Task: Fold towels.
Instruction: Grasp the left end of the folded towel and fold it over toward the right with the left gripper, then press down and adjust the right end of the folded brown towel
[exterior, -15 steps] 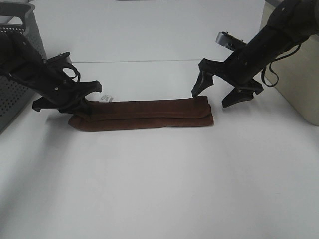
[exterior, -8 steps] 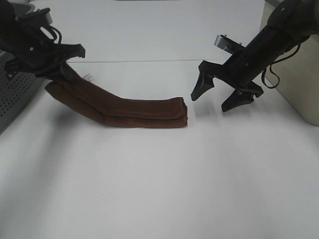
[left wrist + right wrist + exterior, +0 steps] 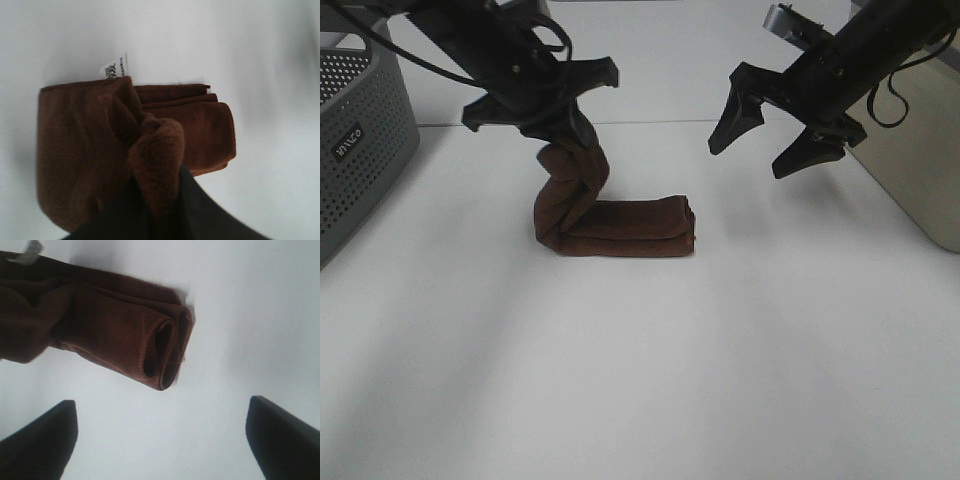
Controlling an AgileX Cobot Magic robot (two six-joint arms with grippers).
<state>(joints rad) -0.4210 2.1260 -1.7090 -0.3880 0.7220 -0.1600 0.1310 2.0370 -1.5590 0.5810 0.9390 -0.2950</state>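
On white surface [image 3: 720, 380], mid-view: towel [image 3: 630, 228] lies folded, one end raised above rest, clenched in my left jaws. My right jaws spread wide, hovering apart from towel.

Your towel [image 3: 625, 225] was soft, matt brown cloth with a fine ribbed nap; its tag [image 3: 116, 67] looked like printed white fabric. The table [image 3: 640, 380] was smooth white, the basket [image 3: 365, 160] perforated grey plastic.

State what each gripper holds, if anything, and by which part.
The left gripper pinches the towel by its raised end. The right gripper is open and holds nothing.
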